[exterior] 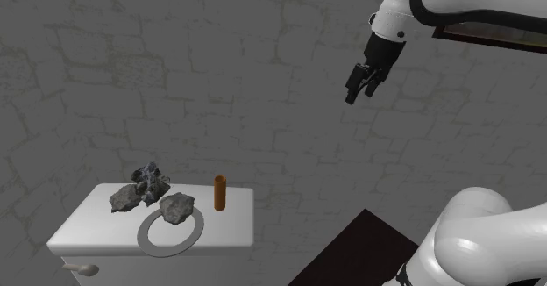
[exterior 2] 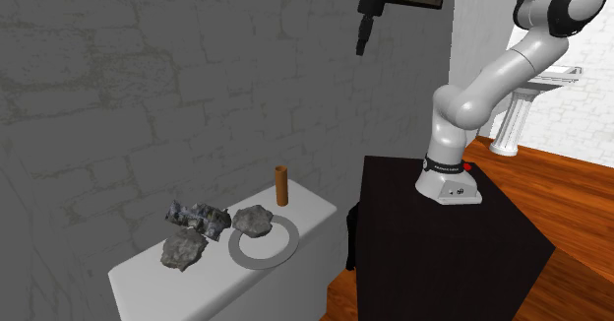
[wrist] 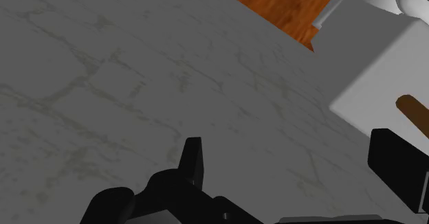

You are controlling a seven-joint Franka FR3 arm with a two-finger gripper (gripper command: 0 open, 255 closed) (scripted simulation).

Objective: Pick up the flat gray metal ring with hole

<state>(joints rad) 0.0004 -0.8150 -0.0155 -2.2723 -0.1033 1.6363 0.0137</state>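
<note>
While the pincer (exterior: 359, 96) hangs open by the grey stone wall (exterior: 175, 65), the ring (exterior: 171, 248) lies on a white top (exterior: 95, 225)

Grey rock (exterior: 177, 207) overlaps the wall-side rim of the ring (exterior: 171, 248), brown cylinder (exterior: 219, 193) nearby; rest open

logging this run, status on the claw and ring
Black two-finger claw open, high up, empty. Flat grey ring with hole on white tank top, untouched. Lumpy grey rock overlaps its rim.
</note>
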